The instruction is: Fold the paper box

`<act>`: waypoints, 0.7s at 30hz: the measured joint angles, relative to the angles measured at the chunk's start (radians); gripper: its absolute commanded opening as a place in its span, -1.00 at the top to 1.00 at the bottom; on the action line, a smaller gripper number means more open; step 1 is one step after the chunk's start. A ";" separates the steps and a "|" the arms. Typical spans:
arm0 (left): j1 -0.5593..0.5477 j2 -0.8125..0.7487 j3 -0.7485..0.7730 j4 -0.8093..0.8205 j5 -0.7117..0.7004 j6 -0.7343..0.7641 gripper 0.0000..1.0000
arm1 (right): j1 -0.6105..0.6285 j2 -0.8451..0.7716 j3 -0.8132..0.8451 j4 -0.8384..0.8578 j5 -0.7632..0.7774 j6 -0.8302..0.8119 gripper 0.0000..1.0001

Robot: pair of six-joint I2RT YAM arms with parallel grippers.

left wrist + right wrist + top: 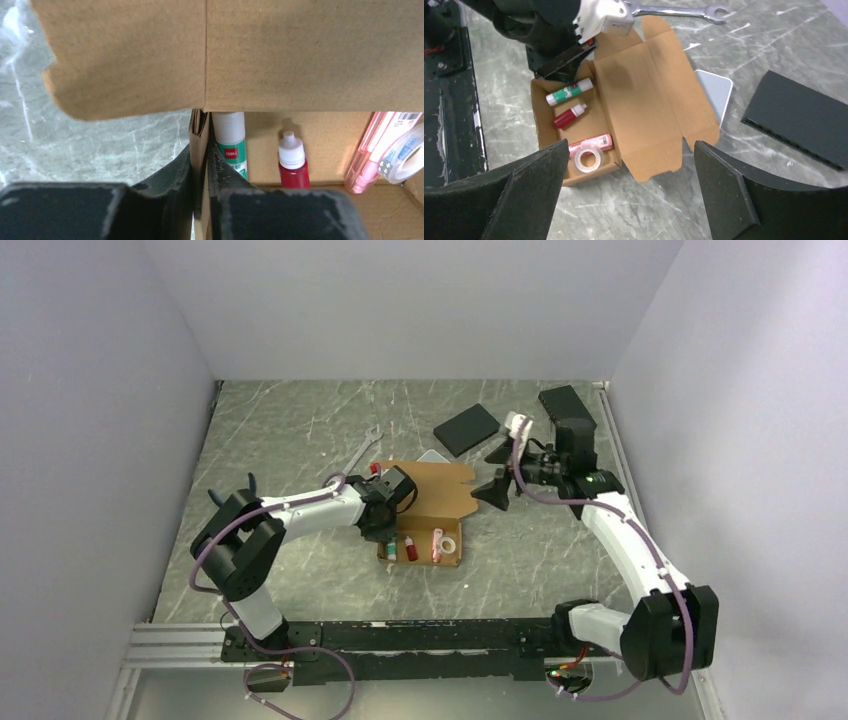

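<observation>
Plainly, black left jaws pinch the brown corrugated paper box (649, 95).

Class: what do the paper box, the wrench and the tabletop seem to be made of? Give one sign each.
The paper box: matte brown corrugated cardboard; faint ribbing shows. The wrench: bare shiny metal, likely steel; silver glare. The tabletop: grey stone or stone-look laminate; white veins.

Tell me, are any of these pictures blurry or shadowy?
Left wrist view: the left claw is a blurry dark mass up close, the paper box behind it crisp, the red bottle throwing a shadow on the cardboard. Right wrist view: right claw soft, the box sharp. Top view: even, soft light.
</observation>
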 measured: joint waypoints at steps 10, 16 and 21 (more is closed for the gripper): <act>-0.002 0.008 -0.008 0.037 0.001 -0.014 0.35 | -0.121 0.112 -0.163 0.336 -0.106 0.357 -0.93; -0.002 -0.045 -0.018 0.040 0.000 -0.022 0.24 | -0.121 0.151 -0.180 0.428 -0.043 0.467 -0.90; -0.003 -0.097 -0.027 0.039 0.000 -0.022 0.20 | -0.121 0.193 -0.180 0.440 -0.001 0.499 -0.86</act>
